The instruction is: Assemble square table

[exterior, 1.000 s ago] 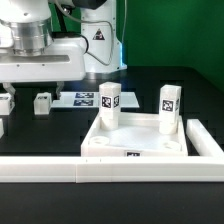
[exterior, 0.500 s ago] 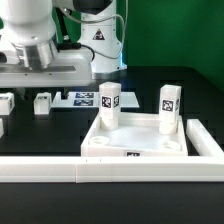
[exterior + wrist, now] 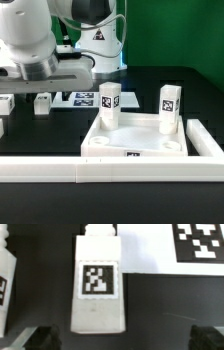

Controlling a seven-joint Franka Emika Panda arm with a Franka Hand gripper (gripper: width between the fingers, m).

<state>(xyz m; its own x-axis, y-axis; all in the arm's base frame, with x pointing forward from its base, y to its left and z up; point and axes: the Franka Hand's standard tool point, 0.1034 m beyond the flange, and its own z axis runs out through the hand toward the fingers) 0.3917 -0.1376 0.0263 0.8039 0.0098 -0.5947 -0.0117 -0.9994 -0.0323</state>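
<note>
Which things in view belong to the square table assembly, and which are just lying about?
Belongs to the job: square table slab; near upright leg and far upright leg, both standing in the slab; loose leg; edge leg; gripper, open over a lying leg.

Not part of it: marker board; long white border rail.

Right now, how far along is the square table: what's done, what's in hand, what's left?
Done: two legs stand upright in corners of the square table. In hand: nothing yet; the open gripper hovers over a loose leg. Left: fitting that leg and the other loose leg beside it.
</note>
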